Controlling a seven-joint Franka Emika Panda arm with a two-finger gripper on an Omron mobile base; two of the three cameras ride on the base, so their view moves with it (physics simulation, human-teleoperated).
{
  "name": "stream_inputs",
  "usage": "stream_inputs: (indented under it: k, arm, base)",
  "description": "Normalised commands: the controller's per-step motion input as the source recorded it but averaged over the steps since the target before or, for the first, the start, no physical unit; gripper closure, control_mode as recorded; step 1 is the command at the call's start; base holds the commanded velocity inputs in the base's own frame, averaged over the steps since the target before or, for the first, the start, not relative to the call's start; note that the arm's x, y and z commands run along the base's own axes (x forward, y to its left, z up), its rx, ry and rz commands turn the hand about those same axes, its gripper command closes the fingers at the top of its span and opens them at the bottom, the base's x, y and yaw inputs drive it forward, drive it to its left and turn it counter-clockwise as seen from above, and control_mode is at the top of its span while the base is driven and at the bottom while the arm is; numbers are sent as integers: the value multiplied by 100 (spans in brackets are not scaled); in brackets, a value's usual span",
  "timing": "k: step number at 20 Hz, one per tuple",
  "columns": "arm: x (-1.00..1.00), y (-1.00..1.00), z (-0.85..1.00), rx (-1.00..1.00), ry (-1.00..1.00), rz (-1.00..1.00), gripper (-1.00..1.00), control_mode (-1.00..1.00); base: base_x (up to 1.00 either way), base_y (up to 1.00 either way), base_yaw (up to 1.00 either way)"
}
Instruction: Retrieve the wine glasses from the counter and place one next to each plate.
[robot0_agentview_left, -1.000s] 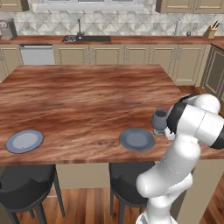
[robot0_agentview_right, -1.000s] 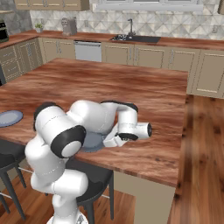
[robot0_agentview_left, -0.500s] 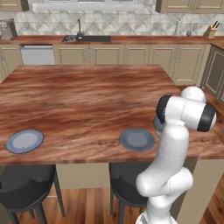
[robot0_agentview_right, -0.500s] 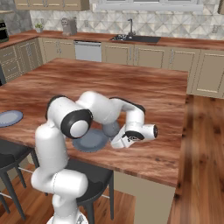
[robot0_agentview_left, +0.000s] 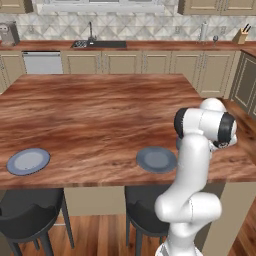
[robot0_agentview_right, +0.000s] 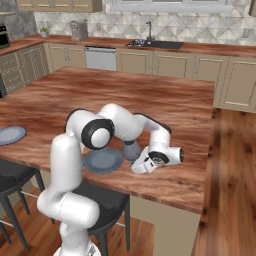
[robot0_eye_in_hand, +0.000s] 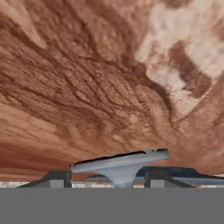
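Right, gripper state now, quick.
Gripper: open around a wine glass, its disc foot and stem between the fingertips, low over the island top beside the near plate.

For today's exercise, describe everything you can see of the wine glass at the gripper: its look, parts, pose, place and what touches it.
The wine glass is grey-blue and translucent, glass-like. In the right base view its rounded bowl stands just right of a plate on the island's wood top, with the gripper low beside it. In the hand view its flat disc foot and the start of a thin stem sit between the dark fingertips; they are not closed on it.
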Motion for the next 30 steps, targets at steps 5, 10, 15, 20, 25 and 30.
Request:
stream_inputs:
  k: [5,10,15,20,25,30]
  arm:
    - [21,-2,-35,-2,1,0,100,-100]
    - [29,0,-46,-6,4,0,100,-100]
    - [5,0,-38,-3,4,0,-100,-100]
    - [-7,-1,-8,0,5,0,-100,-100]
    - [-12,-1,-1,0,0,-7,-100,-100]
    - [-57,-2,0,0,-3,-2,-100,-100]
  base:
    - [0,0,0]
    - [0,0,0]
    - [0,0,0]
    - [0,0,0]
    - [0,0,0]
    - [0,0,0]
